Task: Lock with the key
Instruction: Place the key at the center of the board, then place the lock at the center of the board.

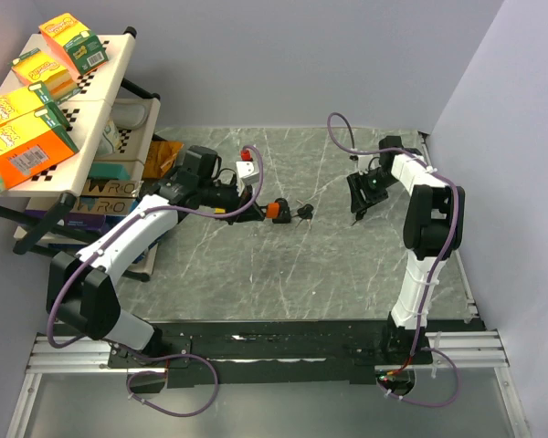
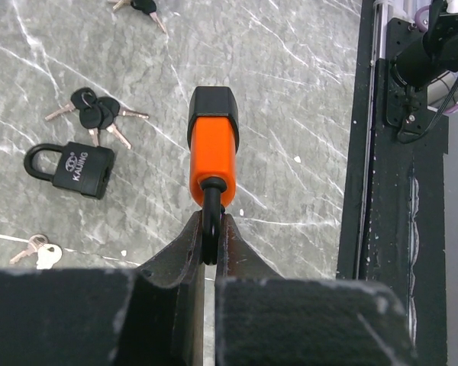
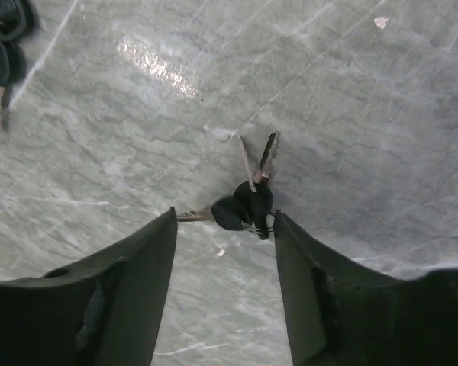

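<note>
The left tool [image 2: 211, 227] was clamped on the black shackle [image 2: 211, 204] of the orange padlock [image 2: 212, 149]. The padlock's body pointed away from the tool, toward 3 o'clock in the top view, near the middle of the table [image 1: 329, 274]. The right tool [image 3: 225, 217] stood well apart at 3 o'clock of the padlock. Its two fingers were spread wide and low over a bunch of keys [image 3: 246, 207] that lay flat on the table between them. So I judge that the step in hand was picking up the key, with the lock only held ready. The next move calls for closing on one black key head rather than the whole bunch. The key must then be lifted and its blade lined up with the keyhole, which was not visible. A black padlock [image 2: 75, 168] lay near the orange one, untouched.
</note>
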### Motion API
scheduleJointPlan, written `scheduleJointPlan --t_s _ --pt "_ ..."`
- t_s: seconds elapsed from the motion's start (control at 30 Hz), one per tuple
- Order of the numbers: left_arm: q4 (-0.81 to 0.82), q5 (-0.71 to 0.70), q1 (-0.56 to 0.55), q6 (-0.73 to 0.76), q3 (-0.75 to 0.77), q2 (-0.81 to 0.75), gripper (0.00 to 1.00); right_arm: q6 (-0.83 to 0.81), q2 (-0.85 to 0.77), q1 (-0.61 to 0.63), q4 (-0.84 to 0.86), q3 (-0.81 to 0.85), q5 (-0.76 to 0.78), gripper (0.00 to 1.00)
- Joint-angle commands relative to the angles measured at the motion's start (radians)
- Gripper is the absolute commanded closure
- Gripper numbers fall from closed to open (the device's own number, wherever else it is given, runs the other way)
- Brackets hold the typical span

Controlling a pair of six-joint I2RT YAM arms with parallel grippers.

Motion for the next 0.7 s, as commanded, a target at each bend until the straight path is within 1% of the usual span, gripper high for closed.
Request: scheduleJointPlan --t_s 0.0,0.07,0.1,0.13,0.2,0.23,0.27,0.33,0.37,0.4,0.43,0.47,0.5,0.57,0.6,0.67 --pt "-0.003 0.039 -0.002 -0.036 0.068 0.021 0.99 -0.026 -0.13 -0.002 0.035 -0.037 -0.017 0.26" --pt "-0.014 0.039 -0.001 -0.079 0.085 0.049 0.99 -0.059 -0.208 -0.002 0.068 -0.06 -0.067 0.24" --pt "-0.017 0.039 -0.002 -0.1 0.107 0.06 0.99 -0.068 -0.235 0.001 0.078 -0.084 -0.086 0.19" --pt "-0.019 0.039 -0.001 -0.123 0.119 0.082 0.99 -0.088 -0.29 0.001 0.089 -0.097 -0.144 0.14" --pt "-0.025 0.048 -0.002 -0.189 0.154 0.106 0.99 -0.088 -0.352 0.011 0.146 -0.147 -0.184 0.1" --pt "-0.029 0.059 -0.002 -0.212 0.167 0.13 0.99 -0.089 -0.413 0.02 0.166 -0.166 -0.218 0.09" --pt "-0.035 0.058 -0.002 -0.26 0.189 0.142 0.99 -0.082 -0.446 0.035 0.193 -0.185 -0.219 0.03" --pt "-0.054 0.064 -0.002 -0.31 0.214 0.178 0.99 -0.065 -0.533 0.106 0.244 -0.221 -0.23 0.02" --pt "-0.061 0.076 -0.001 -0.364 0.24 0.19 0.99 -0.065 -0.567 0.133 0.262 -0.236 -0.239 0.02" --pt "-0.069 0.088 -0.001 -0.386 0.249 0.201 0.99 -0.069 -0.635 0.161 0.331 -0.285 -0.236 0.02" --pt "-0.087 0.099 -0.001 -0.407 0.26 0.224 0.99 -0.077 -0.676 0.22 0.374 -0.317 -0.238 0.01" --pt "-0.097 0.125 -0.002 -0.435 0.281 0.234 0.99 -0.091 -0.714 0.25 0.413 -0.354 -0.244 0.01" --pt "-0.109 0.131 -0.001 -0.449 0.292 0.247 0.99 -0.129 -0.783 0.279 0.49 -0.421 -0.245 0.01" --pt "-0.138 0.154 -0.001 -0.476 0.315 0.273 0.99 -0.177 -0.84 0.354 0.535 -0.492 -0.273 0.01" --pt "-0.143 0.159 -0.002 -0.482 0.321 0.281 0.99 -0.228 -0.88 0.376 0.548 -0.509 -0.275 0.01" --pt "-0.152 0.176 -0.004 -0.499 0.326 0.29 0.99 -0.273 -0.909 0.445 0.589 -0.555 -0.261 0.01"
